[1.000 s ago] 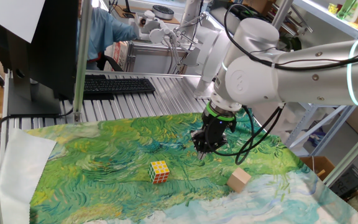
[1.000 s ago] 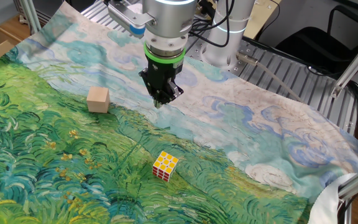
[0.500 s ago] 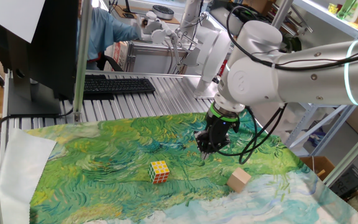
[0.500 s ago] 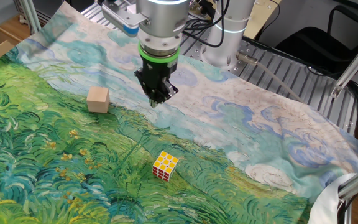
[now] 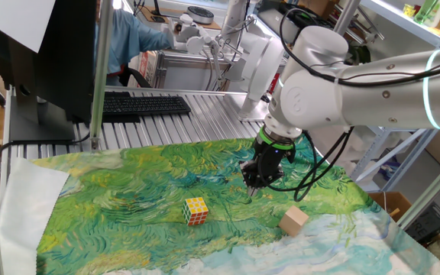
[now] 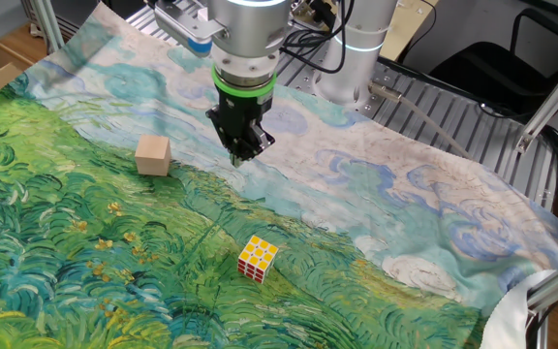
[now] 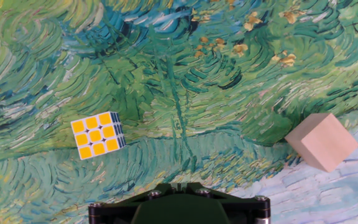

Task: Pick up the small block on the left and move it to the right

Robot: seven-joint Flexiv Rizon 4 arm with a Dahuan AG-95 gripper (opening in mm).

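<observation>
The claw [image 6: 237, 155] hangs above the painted cloth [image 6: 85, 252] on the worktop, its fingers drawn together to a point and holding nothing. The small block [image 6: 152, 155] sits on the cloth well apart to one side of it, and the puzzle cube [image 6: 258, 258] lies apart on the other.

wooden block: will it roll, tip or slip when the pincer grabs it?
The wooden block looks like a rigid cube resting flat on the painted cloth, so rolling seems unlikely. Its flat, plain faces probably give the pincer decent grip. It looks light, so a nudge may slide it or wrinkle the cloth.
</observation>
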